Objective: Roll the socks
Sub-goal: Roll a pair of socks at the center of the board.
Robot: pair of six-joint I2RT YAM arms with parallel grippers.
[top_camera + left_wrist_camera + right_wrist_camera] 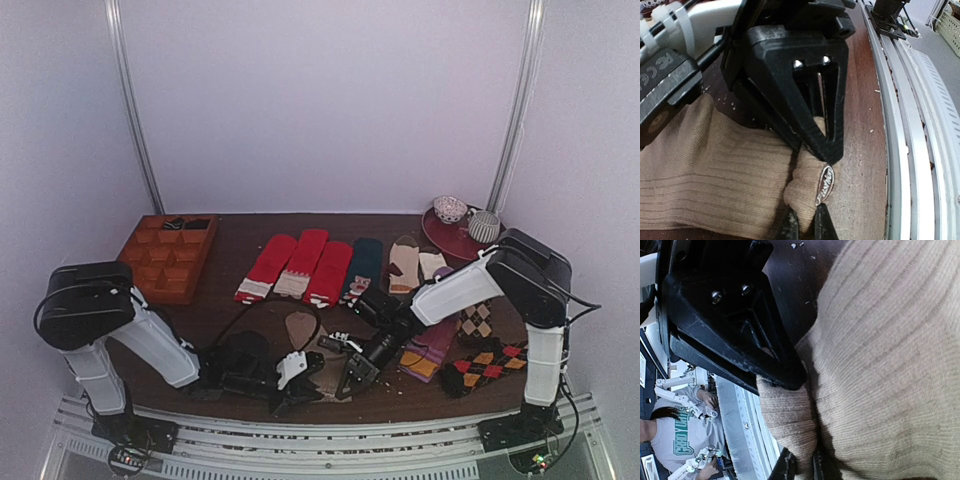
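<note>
- Centrally, at the near edge of the desk [230, 300], the tan socks [300, 328] lie flat with the ribbed knit facing up, between the two grippers.
- Left gripper [817, 189]: clenched on one end of the tan socks, right at a small oval label [824, 183] on the knit. This end sits just inside the metal rail [900, 150] along the near edge.
- Right gripper [794, 422]: clamped on a raised fold of the same socks, with fabric bunched between its fingertips.
- Far-left corner: a wooden compartment tray [165, 255].
- Far edge, middle: red socks with white cuffs [300, 265], a teal sock [362, 265] and beige socks [415, 262], laid side by side.
- Far-right corner: a maroon plate [442, 240] carrying two small cups [450, 208].
- Near-right corner: argyle socks [485, 365], with a purple-and-orange sock [430, 350] just beside them, under the right arm.
</note>
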